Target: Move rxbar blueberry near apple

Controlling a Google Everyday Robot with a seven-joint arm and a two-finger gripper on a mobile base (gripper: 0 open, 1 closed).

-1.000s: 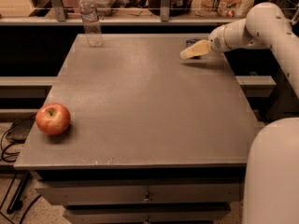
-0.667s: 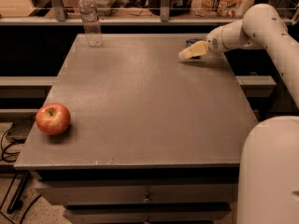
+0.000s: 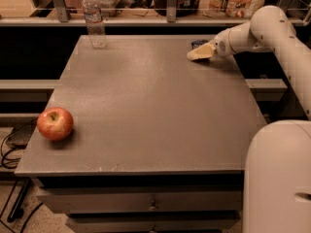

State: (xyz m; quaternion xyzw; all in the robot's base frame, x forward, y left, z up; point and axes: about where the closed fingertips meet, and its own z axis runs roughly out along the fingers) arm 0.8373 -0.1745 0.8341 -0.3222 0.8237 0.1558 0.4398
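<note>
The red apple (image 3: pixel 55 124) with yellowish patches sits near the table's front left edge. The rxbar blueberry (image 3: pixel 198 43) shows only as a small dark blue sliver at the far right of the table, mostly hidden behind my gripper. My gripper (image 3: pixel 197 54) hangs low over the table's far right part, right in front of the bar, its pale fingers pointing left. The apple is far from both, across the table.
A clear plastic water bottle (image 3: pixel 94 19) stands at the table's far left corner. The grey table (image 3: pixel 150 106) has drawers below. A shelf with packages runs behind it. My white arm and base fill the right side. Cables lie on the floor at left.
The gripper has shifted slightly left and down by the bar. The apple and bottle have not moved.
</note>
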